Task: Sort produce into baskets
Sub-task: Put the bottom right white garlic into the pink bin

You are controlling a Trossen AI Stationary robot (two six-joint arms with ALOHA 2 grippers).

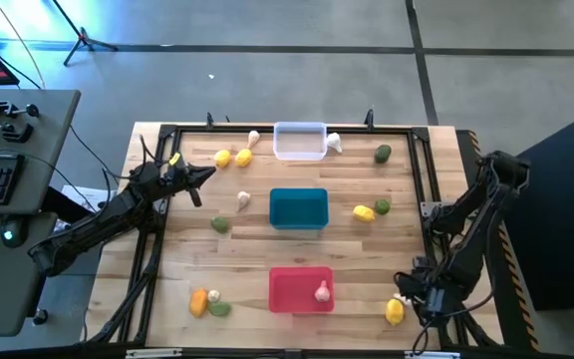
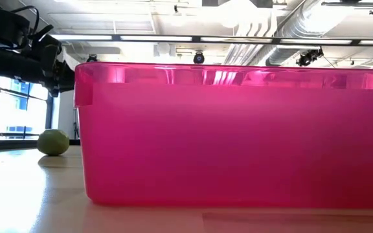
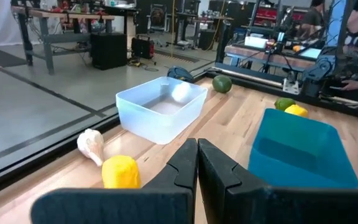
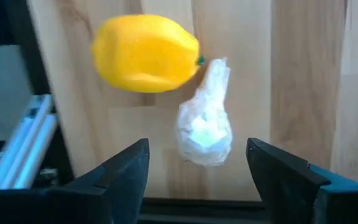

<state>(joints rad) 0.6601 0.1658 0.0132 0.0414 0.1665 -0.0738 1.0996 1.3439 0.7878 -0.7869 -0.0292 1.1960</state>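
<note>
Near edge of the wooden tabletop [image 1: 297, 249]: the right gripper [image 4: 197, 171] is poised w/ jaws spread wide and holding nothing, directly above a whitish garlic-like bulb [image 4: 205, 118] that touches a yellow lemon-shaped toy fruit [image 4: 145, 53] at the right front corner. The red plastic tub [image 1: 301, 290] is seen at centre front w/ one pinkish bulb [image 1: 321, 292] inside. An orange piece, a bulb and a green lump are clustered at front left. Mid-table, the teal-blue tub [image 1: 298, 208] is flanked by scattered pcs. The left gripper [image 3: 197, 163], jaws pressed shut and empty, is held above the left rear area. Farthest back, the clear translucent tub [image 1: 299, 141] is set at the rear rail.
</note>
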